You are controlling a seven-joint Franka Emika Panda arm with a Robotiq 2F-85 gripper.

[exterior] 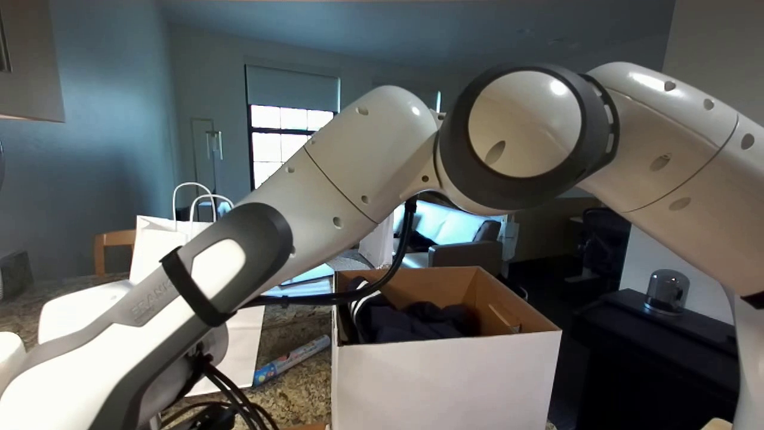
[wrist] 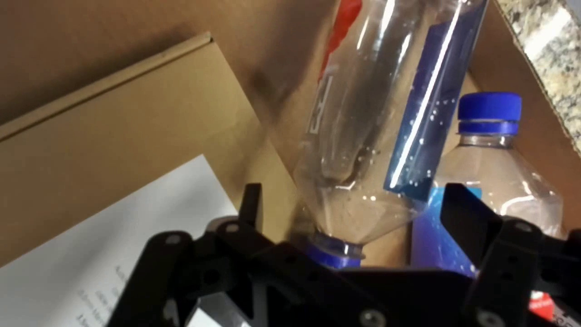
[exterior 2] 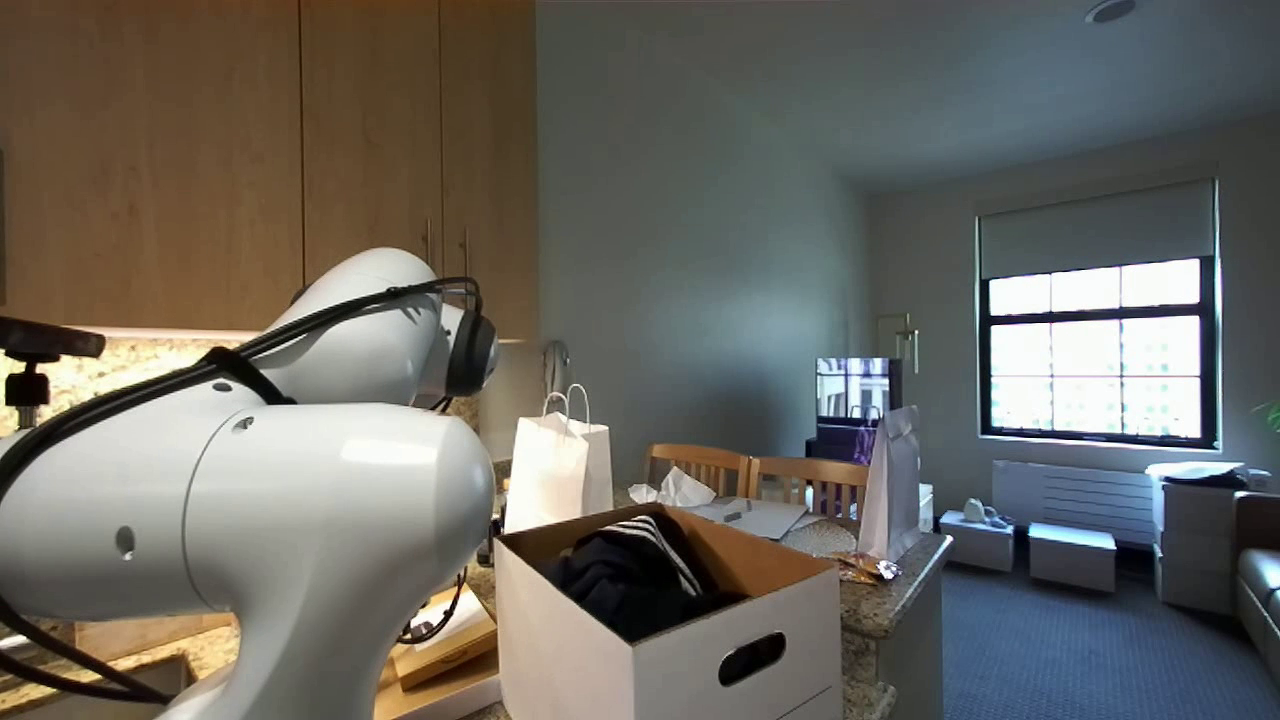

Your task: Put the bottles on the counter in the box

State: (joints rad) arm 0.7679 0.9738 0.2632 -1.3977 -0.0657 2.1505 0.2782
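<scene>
Two clear, blue-capped bottles (wrist: 381, 136) (wrist: 504, 175) show only in the wrist view.

In an exterior view: set very near a white-and-grey jointed robot arm (exterior: 358, 161) crossing full width, facing over an open white cardboard box (exterior: 447, 382), brown inside, towards a black-framed window (exterior: 280, 143). In an exterior view: set near the same arm at left, looking past light-brown wooden cupboards (exterior 2: 370, 150), with window at far right. Common to both: arm, box, window. Wrist view: close, looking down past parted black jaws onto clear blue-capped plastic bottles (wrist: 363, 136). Common to all: speckled tan-brown stone table (exterior: 298, 391).
</scene>
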